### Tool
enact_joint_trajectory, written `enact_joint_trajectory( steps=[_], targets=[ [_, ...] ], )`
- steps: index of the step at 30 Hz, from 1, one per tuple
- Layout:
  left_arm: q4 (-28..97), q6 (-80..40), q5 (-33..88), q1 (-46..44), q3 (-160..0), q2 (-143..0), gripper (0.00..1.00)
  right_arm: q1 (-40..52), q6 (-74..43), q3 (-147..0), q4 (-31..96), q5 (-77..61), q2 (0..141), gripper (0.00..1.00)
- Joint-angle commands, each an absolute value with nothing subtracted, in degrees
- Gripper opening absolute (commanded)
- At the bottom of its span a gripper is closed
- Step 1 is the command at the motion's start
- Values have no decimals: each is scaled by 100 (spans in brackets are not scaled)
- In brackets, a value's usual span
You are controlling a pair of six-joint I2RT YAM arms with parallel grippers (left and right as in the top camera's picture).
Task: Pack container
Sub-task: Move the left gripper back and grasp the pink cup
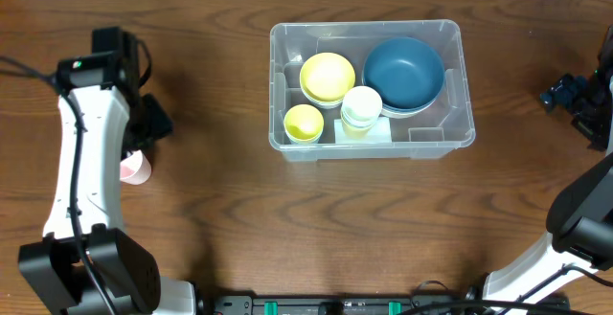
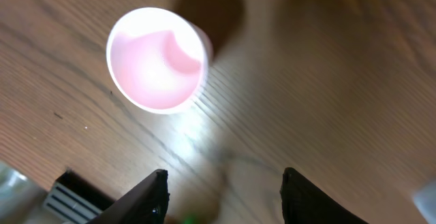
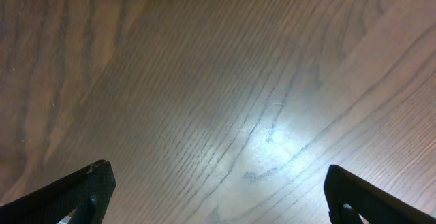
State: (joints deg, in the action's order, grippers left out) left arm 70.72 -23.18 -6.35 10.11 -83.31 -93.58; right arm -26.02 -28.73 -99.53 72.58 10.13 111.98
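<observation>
The table (image 1: 220, 210) is dark wood. The container (image 1: 374, 24) stands on it toward the far edge, about midway between the left and right edges, its long sides running along that edge. It touches neither gripper and lies well apart from both.

The left arm (image 1: 86, 152) reaches up along the left edge and the right arm (image 1: 584, 210) along the right edge, so the container sits between them.

Inside the container, a blue bowl (image 1: 403, 73) fills the far right corner. A yellow bowl (image 1: 327, 76) sits just beside it to the left. A pale cup (image 1: 361, 107) stands upright between the two bowls on their near side, close against both. A yellow cup (image 1: 303, 123) stands in the near left corner, mouth up. A white label (image 1: 375, 135) shows low by the near wall.

A pink cup (image 2: 157, 60) stands upright on the bare table near the left edge, partly under the left arm in the overhead view — well apart from the container.

The left gripper (image 2: 225, 176) hangs over the table with its fingers (image 2: 155, 190) released and spread, bare wood between them. The pink cup lies beyond the fingertips and off to one side, not between them and not touching them.

The right gripper (image 3: 218, 171) is near the right edge toward the far corner, its fingers (image 3: 95, 183) spread wide — only bare table shows between them.
</observation>
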Motion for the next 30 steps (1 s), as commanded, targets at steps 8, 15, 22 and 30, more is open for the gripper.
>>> enact_joint_trajectory(
  steps=[8, 15, 22, 30],
  targets=[
    [5736, -2189, -561, 1264, -7225, -9389, 61, -2598, -2976, -9931, 7262, 1092, 11168, 99],
    [4947, -2145, -563, 1433, -6589, -9395, 65, -2598, -2976, -9931, 7262, 1092, 11168, 99],
    [4445, -2021, -532, 1667, -6163, -9432, 59, -2598, -2976, -9931, 7262, 1092, 11168, 99],
    [4318, -1977, 51, 1662, -6018, -9406, 6, -2598, -2976, -9931, 7262, 1092, 11168, 99]
  ],
)
